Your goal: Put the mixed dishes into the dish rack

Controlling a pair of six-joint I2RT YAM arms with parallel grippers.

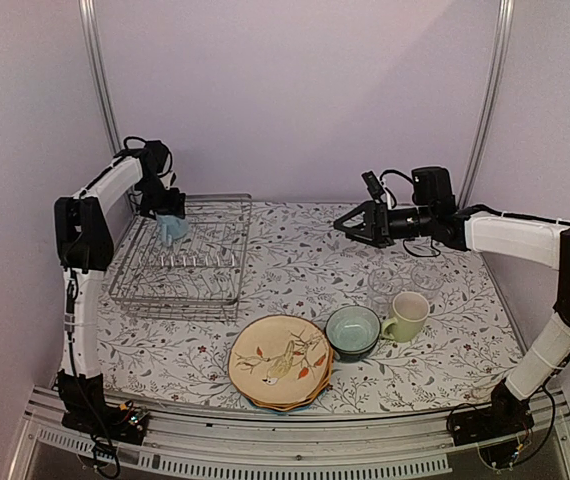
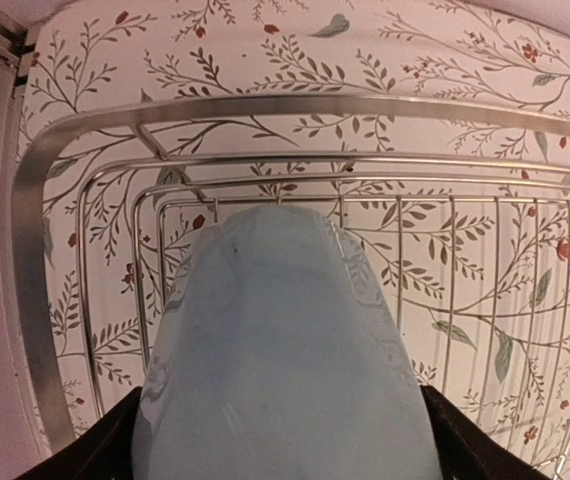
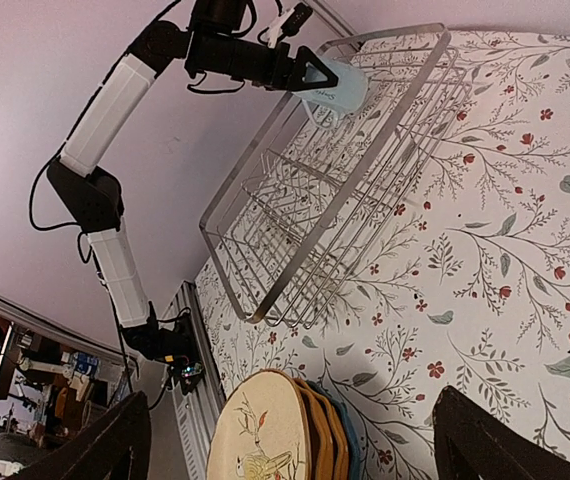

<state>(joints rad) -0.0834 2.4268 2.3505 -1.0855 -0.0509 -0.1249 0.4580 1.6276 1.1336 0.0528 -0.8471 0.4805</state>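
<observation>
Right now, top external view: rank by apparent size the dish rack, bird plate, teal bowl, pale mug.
1. dish rack, by far
2. bird plate
3. teal bowl and pale mug: these look about alike, so I won't rank them.

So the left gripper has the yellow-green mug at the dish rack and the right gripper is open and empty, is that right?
Not quite. The left wrist view shows the left gripper holding the light blue mug, not the yellow-green one, at the dish rack. The right gripper is open and empty.
</observation>
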